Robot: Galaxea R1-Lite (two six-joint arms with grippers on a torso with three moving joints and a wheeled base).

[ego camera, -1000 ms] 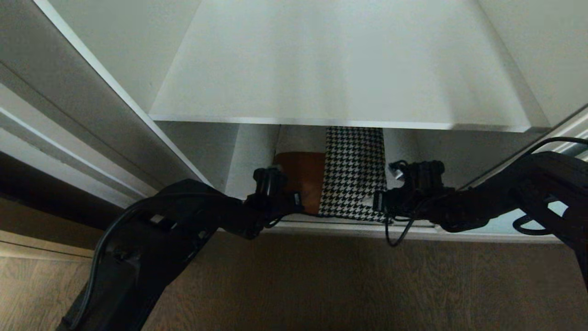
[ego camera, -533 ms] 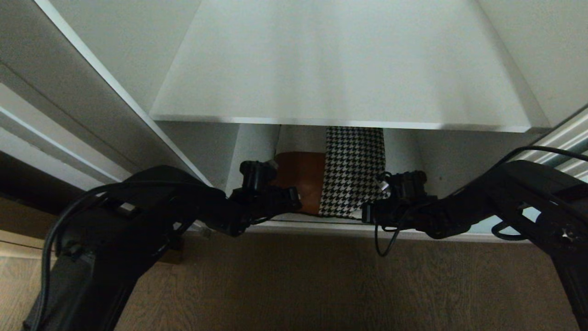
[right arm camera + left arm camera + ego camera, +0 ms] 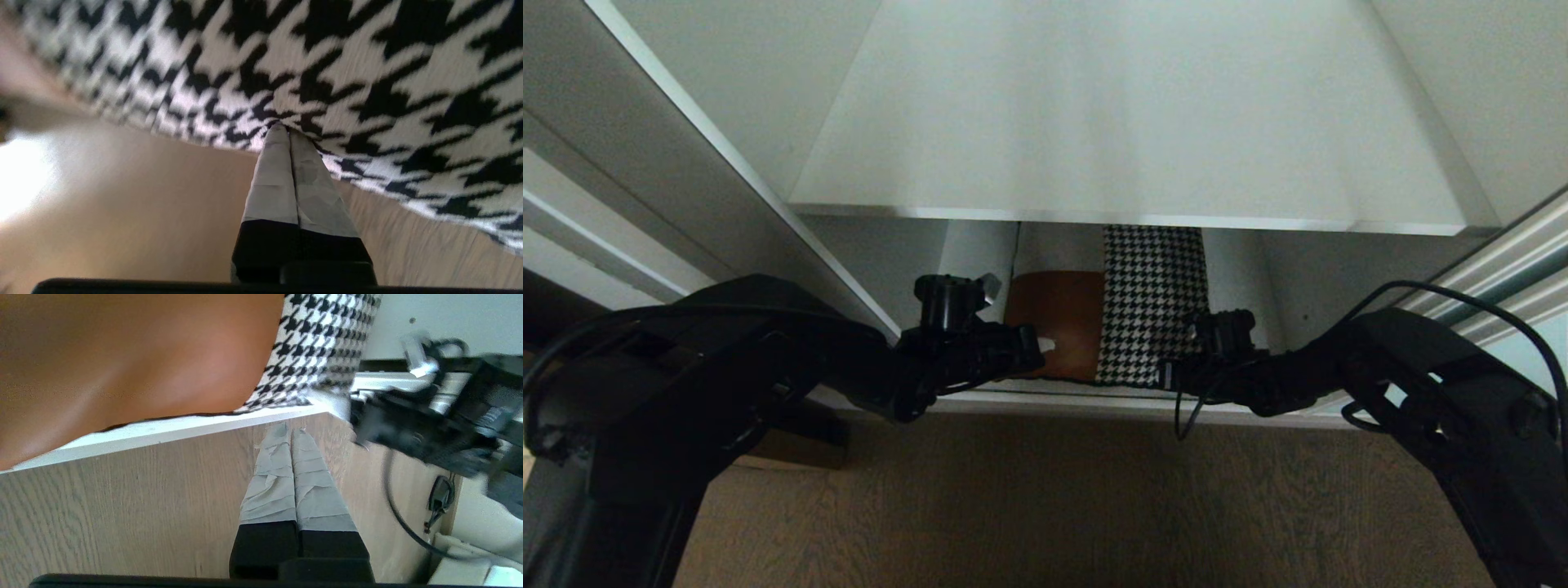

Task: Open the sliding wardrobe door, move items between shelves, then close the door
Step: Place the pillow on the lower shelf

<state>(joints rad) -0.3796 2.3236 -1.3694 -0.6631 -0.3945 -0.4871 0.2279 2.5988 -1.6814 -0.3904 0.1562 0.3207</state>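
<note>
The items (image 3: 1107, 306) sit low in the middle of the head view, on the wardrobe's bottom board beneath a wide white shelf (image 3: 1127, 122): a smooth rust-orange piece (image 3: 1054, 322) on the left and a black-and-white houndstooth piece (image 3: 1150, 302) touching it on the right. A thin dark edge shows under the orange piece in the left wrist view, perhaps a black layer, though that is hard to judge. The front edge of the bundle lies at the lip of the white bottom board (image 3: 163, 430).

The left gripper (image 3: 1041, 347) is just in front of the orange piece, its taped fingers (image 3: 276, 486) pressed together and holding nothing, their tips near the board's lip. The right gripper (image 3: 1164, 377) is at the lower right corner of the houndstooth piece, jaws likewise pressed together, with the fingertips (image 3: 282, 141) at the fabric's edge.

Against the earlier pictures, the left arm has risen and the right arm has come down: the left arm's bulk now fills the lower left, the right arm's elbow has dropped towards the middle, and both wrists sit beside the bundle. The clothes have not moved.

Wood-grain flooring (image 3: 1054, 506) runs across the bottom of the frame. At the right edge a silver rail and a strip of the sliding wardrobe door (image 3: 1535, 339), pale blue-green glass, show behind the right arm.
</note>
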